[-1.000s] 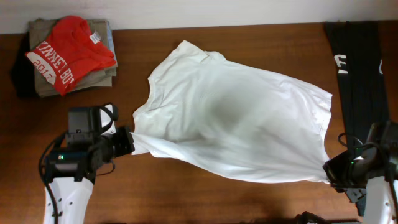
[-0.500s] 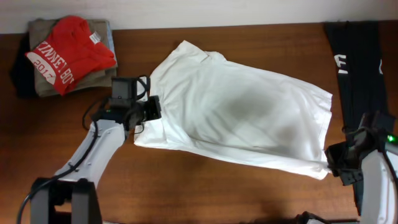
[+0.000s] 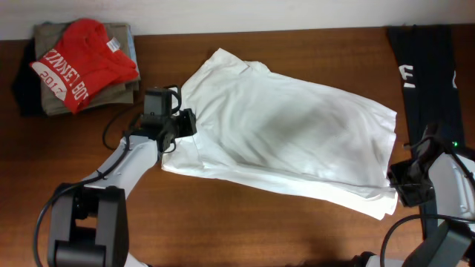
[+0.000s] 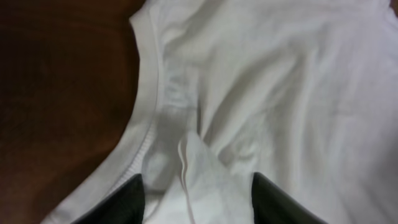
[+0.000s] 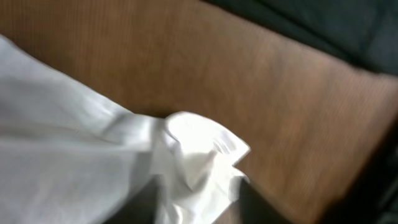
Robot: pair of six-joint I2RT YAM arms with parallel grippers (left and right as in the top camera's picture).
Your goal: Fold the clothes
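A white shirt [image 3: 289, 141] lies spread across the middle of the table, its near edge doubled over. My left gripper [image 3: 184, 124] rests at the shirt's left edge; in the left wrist view its jaws [image 4: 198, 205] stand open with a loose fold of the white shirt [image 4: 280, 93] lying between them. My right gripper [image 3: 399, 190] sits at the shirt's near right corner. The right wrist view is blurred, but that gripper [image 5: 199, 208] shows its jaws apart around the bunched corner [image 5: 199, 149], which rests on the wood.
A stack of folded clothes [image 3: 111, 81] topped by a red shirt [image 3: 78, 63] sits at the back left. A black garment [image 3: 430, 81] lies along the right side, close to my right arm. Bare wooden table [image 3: 245, 222] runs along the front.
My left gripper carried the shirt's near left corner back and to the right, onto the shirt. The right gripper shifted slightly back. Both jaws have opened and let the cloth go.
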